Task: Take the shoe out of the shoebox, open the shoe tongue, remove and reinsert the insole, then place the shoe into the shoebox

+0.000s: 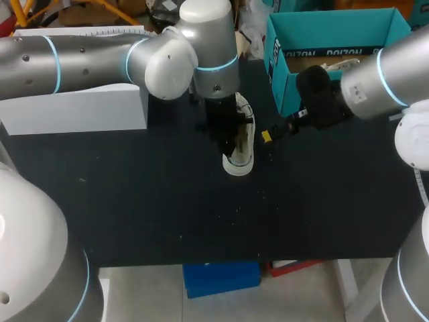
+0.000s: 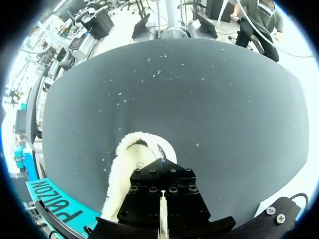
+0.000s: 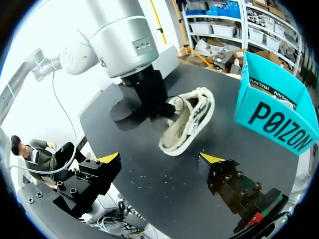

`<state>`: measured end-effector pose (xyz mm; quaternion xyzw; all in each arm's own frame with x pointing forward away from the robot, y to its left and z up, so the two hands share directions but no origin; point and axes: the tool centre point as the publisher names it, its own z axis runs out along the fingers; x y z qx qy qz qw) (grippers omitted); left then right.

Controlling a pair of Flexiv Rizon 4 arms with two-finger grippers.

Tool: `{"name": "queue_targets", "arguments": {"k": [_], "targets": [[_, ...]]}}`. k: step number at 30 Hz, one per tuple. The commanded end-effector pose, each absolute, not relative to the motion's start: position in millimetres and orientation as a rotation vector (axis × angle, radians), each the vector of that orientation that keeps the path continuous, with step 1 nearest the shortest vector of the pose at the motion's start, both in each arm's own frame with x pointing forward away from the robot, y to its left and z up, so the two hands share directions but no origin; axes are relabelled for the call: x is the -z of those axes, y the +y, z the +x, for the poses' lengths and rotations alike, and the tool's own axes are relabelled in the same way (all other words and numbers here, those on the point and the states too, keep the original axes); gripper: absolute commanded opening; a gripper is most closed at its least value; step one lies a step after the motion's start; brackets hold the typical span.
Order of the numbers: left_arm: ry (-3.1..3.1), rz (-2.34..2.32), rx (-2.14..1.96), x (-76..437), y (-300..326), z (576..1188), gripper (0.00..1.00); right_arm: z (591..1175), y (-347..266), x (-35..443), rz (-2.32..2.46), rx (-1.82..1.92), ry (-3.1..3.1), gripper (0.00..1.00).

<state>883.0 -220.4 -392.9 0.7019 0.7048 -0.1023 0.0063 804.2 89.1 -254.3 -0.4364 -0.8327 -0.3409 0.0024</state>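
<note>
At table centre, the shoe [image 1: 240,161] is out of the box and lies lengthwise along 12–6 on the black table [image 1: 134,201]. Your left gripper [image 1: 226,134] comes straight down onto its opening from the 10 o'clock side. It's clamped shut. Your right gripper [image 3: 160,159] hangs near the shoe at 3 o'clock, released wide and holding nothing. The shoebox [image 1: 276,60] stands further back at 1 o'clock, open side up.

My read on handling: it's light, and the soft fuzzy upper will squash under a pinch. The sole is the stiff part. Pin it by the sole edge or heel collar and pull the tongue by its tip. Expect a thin, floppy insole, so grip it at the heel end.
</note>
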Motion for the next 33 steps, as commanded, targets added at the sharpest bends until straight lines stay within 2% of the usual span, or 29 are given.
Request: {"name": "queue_targets", "arguments": {"k": [1, 9, 28, 33], "targets": [[2.195, 2.215, 0.334, 381, -217, 884, 0.0, 805, 90, 254, -1.369, 1.066, -2.612, 1.0], [2.131, 2.147, 0.261, 365, -222, 892, 0.0, 805, 90, 254, -1.369, 1.066, -2.612, 1.0], [2.197, 2.264, 0.172, 424, -240, 903, 0.0, 805, 90, 254, -1.369, 1.066, -2.612, 1.0], [2.174, 2.226, 0.173, 407, -237, 903, 0.0, 805, 90, 254, -1.369, 1.066, -2.612, 1.0]]}}
